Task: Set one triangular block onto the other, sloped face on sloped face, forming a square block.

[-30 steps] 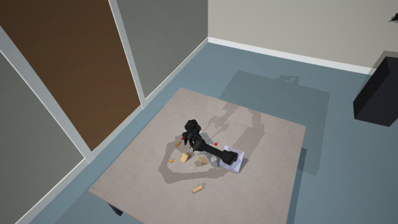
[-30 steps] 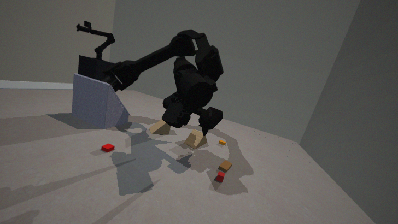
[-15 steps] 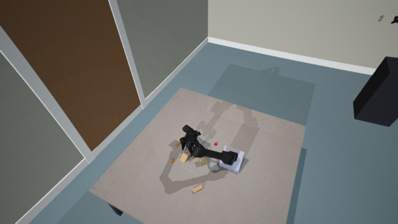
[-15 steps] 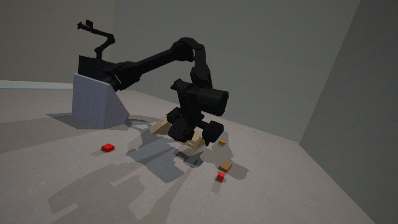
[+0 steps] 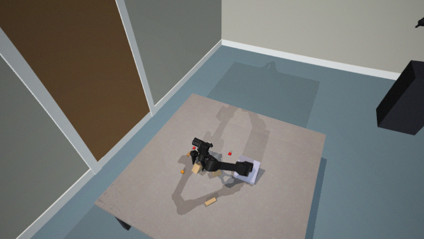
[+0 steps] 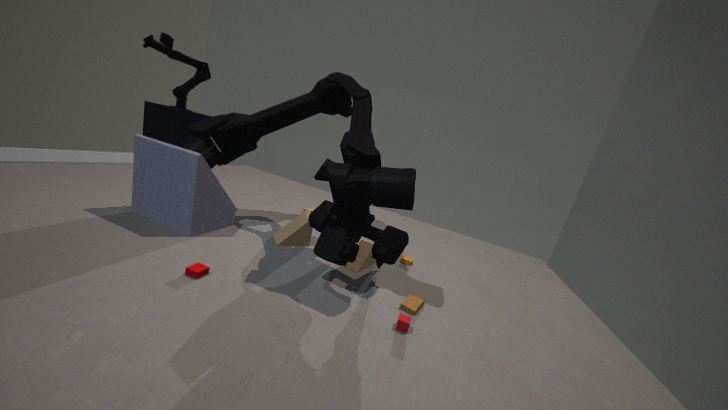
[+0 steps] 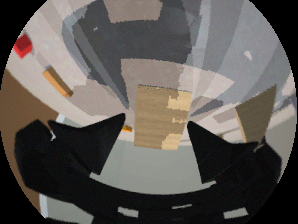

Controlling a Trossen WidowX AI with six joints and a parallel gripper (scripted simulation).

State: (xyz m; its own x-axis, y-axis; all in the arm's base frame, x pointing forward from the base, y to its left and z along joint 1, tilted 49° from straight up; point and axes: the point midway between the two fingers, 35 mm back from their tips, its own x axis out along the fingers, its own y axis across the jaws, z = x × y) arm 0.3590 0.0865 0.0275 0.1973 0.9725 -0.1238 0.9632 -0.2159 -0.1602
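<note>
One tan triangular block [image 5: 196, 168] [image 6: 361, 256] [image 7: 156, 117] stands on the table beneath my gripper. The other tan triangular block [image 5: 216, 172] [image 6: 294, 232] [image 7: 258, 116] stands apart from it, toward the arm's base, with its slope descending to the left in the exterior view. My gripper [image 6: 362, 264] [image 7: 157, 120] is open and points down, low over the first block. In the wrist view that block shows between the fingertips, with a gap on each side. Nothing is gripped. Whether a fingertip touches the table is hard to tell.
A red block [image 5: 229, 153] [image 6: 197, 270], a red cube [image 5: 193, 147] [image 6: 403, 323] [image 7: 23, 46], a brown-orange block [image 6: 412, 304] [image 7: 57, 82] and a small orange block [image 5: 182, 171] [image 6: 406, 260] lie around. A tan plank [image 5: 210, 201] lies apart. The lilac stand [image 5: 254, 175] [image 6: 163, 183] bears the arm.
</note>
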